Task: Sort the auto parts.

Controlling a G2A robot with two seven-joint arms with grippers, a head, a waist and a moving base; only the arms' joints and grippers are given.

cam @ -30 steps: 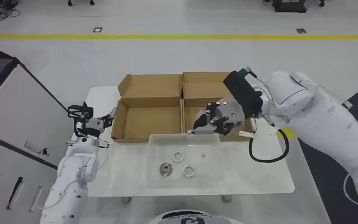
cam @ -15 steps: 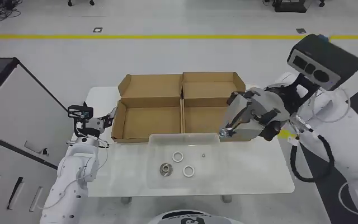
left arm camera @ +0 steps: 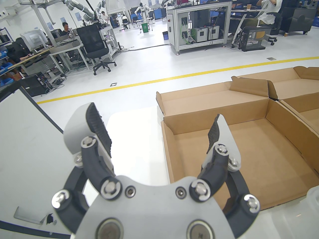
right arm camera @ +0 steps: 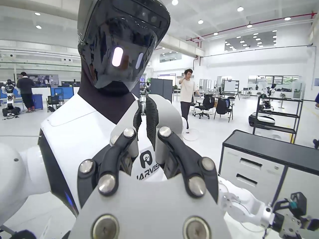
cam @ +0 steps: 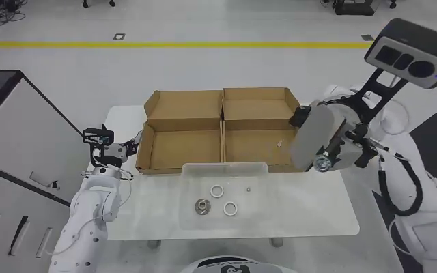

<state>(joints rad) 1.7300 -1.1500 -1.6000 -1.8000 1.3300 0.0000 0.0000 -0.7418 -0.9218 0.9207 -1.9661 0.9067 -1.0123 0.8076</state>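
Right gripper [right arm camera: 143, 106]: fingers pressed together on a small ribbed metal part [right arm camera: 142, 107] held at the very tips; raised above the table's right side, just right of the right carton, with the fingertips turned up and back toward the near side.
Left gripper [left arm camera: 155, 115]: fingers spread apart with nothing between them; low over the left side of the table, just beside the left carton's left wall.
Left carton [cam: 181, 147]: open brown cardboard box, lid flap folded back on the far side; bare floor.
Right carton [cam: 254, 151]: open brown cardboard box touching the left carton's right wall; one tiny pale part [cam: 280, 144] lies on its floor toward the right.
Clear tray [cam: 222, 166]: shallow transparent bin on the near side of both cartons, its far rim against their near walls.
Tray contents: white ring [cam: 218, 191] near the centre; second white ring [cam: 232, 208] nearer and to the right; metal gear-like part [cam: 202, 205] left of it; one very small piece [cam: 248, 189], too small to identify.
Table [cam: 307, 205]: white top carrying the cartons and tray.
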